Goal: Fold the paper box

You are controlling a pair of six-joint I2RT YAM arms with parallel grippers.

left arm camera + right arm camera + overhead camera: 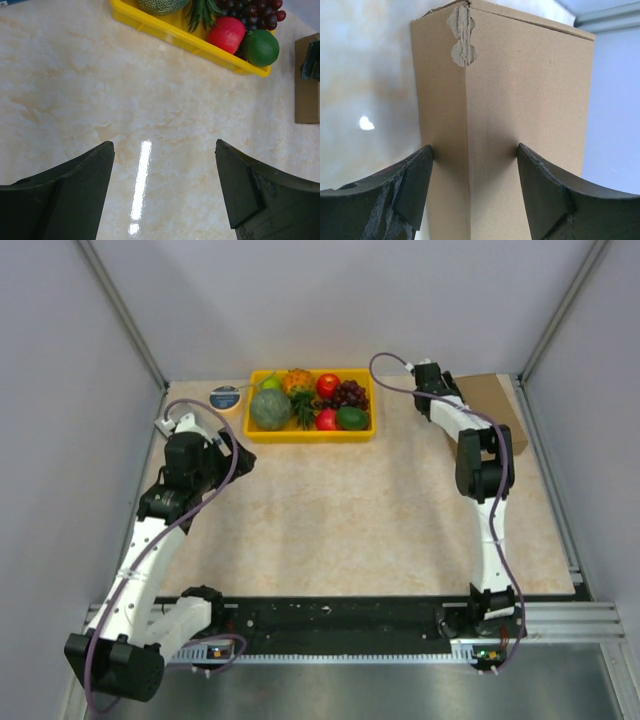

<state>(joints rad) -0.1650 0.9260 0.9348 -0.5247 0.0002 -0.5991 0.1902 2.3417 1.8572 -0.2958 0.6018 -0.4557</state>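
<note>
Overhead and wrist views of the table (350, 510). The box (497, 405), plain brown cardboard, lies in the far right corner of the table, with its long side along the right edge.

The right gripper (475, 150) is at the far left part of the box. Its fingers (410, 195) stand apart and clamp nothing, because the cardboard is wider than the gap between them. In the right wrist view we see two faces of the box meeting at a crease that runs between the fingertips, with a torn patch of corrugation at its far end. We cannot tell whether the fingertips touch the cardboard.

The left gripper (164, 145) hangs near the left edge, toward the far left corner. Its fingers are spread wide over bare tabletop and hold nothing.

A yellow tray (310, 436) of fruit sits at the middle of the far edge, well apart from the box. A small round blue-and-grey object (225, 397) lies just beside the tray's left end.
</note>
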